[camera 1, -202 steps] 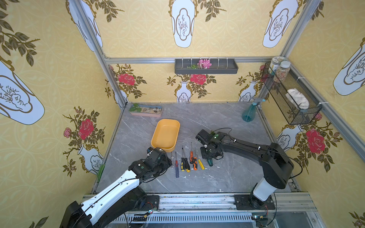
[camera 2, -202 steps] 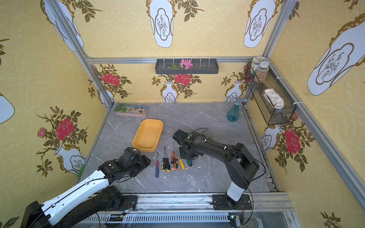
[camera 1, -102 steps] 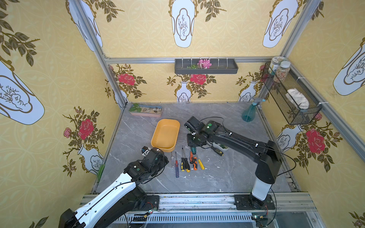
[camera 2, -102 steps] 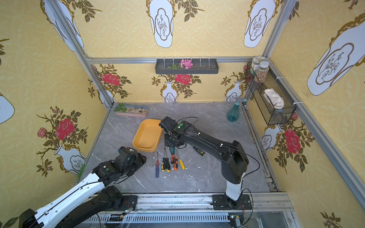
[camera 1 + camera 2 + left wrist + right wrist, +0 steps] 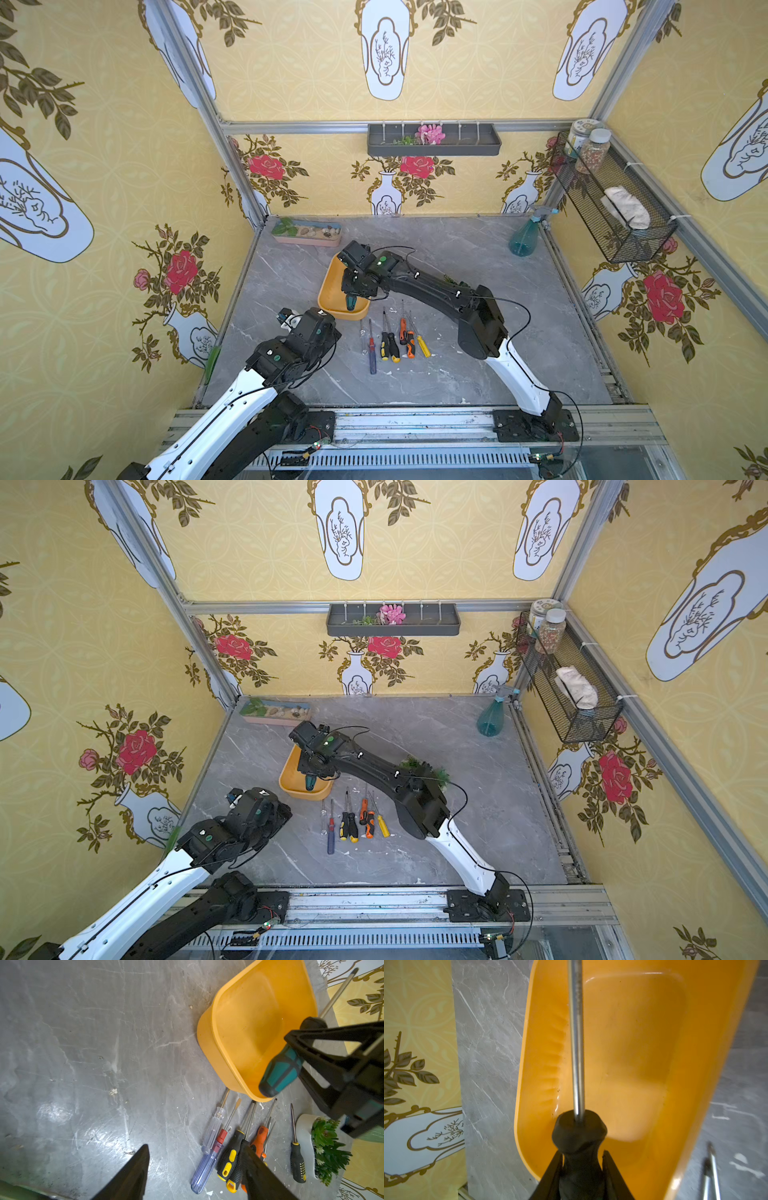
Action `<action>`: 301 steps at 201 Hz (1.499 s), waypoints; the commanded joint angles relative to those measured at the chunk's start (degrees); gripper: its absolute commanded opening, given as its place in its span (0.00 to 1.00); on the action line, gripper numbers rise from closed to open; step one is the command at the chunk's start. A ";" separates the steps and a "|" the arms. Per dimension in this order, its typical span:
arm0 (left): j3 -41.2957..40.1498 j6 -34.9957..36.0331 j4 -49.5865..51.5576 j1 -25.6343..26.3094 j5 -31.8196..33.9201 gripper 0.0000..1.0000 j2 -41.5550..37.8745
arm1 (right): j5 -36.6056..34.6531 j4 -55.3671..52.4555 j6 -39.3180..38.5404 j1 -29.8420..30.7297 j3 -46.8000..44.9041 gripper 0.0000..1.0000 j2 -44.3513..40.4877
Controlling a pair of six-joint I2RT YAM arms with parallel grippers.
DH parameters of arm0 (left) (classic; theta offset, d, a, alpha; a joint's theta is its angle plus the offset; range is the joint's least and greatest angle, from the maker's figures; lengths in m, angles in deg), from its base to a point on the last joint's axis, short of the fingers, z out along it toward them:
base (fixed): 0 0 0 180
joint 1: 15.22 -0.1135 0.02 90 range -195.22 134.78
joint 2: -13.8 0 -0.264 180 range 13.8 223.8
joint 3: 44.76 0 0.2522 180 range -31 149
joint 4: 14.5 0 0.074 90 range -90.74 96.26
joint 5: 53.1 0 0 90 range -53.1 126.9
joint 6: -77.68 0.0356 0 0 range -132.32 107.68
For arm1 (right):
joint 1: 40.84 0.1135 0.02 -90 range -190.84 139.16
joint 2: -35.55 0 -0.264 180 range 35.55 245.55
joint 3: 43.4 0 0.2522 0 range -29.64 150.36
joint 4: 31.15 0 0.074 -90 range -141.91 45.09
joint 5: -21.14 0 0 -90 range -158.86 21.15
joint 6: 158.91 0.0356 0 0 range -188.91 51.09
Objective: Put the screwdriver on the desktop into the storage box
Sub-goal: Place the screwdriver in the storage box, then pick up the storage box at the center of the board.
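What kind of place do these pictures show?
Probably a staged robot test booth, not a real room: wallpaper panels hang on a bare aluminium frame, and the left arm and right arm are mounted on a rail at the edge of the desktop.

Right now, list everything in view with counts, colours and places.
desktop: one, grey marble, cell floor
storage box: one, yellow-orange, on desktop, left of centre
teal-handled screwdriver: one, teal and black, gripped over the storage box
loose screwdrivers: at least six, mixed handle colours, row on desktop by the storage box
pink tray: one, pink, back left corner
spray bottle: one, teal, back right corner
succulent dish: one, white with green plants, on desktop, right of the row
wall shelf: one, dark grey, back wall
wire basket: one, black, right wall
jars: two, clear, in wire basket
cloth: one, white, in wire basket
left claw: one, black, open over desktop, left of the row
right claw: one, black, shut on the teal-handled screwdriver
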 commanded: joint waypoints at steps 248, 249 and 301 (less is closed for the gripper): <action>-4.55 3.21 -20.92 -0.72 -9.27 0.67 18.16 | -2.07 8.28 -8.88 -4.16 -32.86 0.75 -22.03; -4.64 3.11 -20.86 -0.73 -9.16 0.67 18.00 | -2.11 8.35 -8.84 -4.11 -32.77 0.75 -21.78; -6.64 1.35 -17.46 -2.22 -7.45 0.67 11.21 | -4.34 6.80 -9.92 -4.48 -19.67 0.63 -10.30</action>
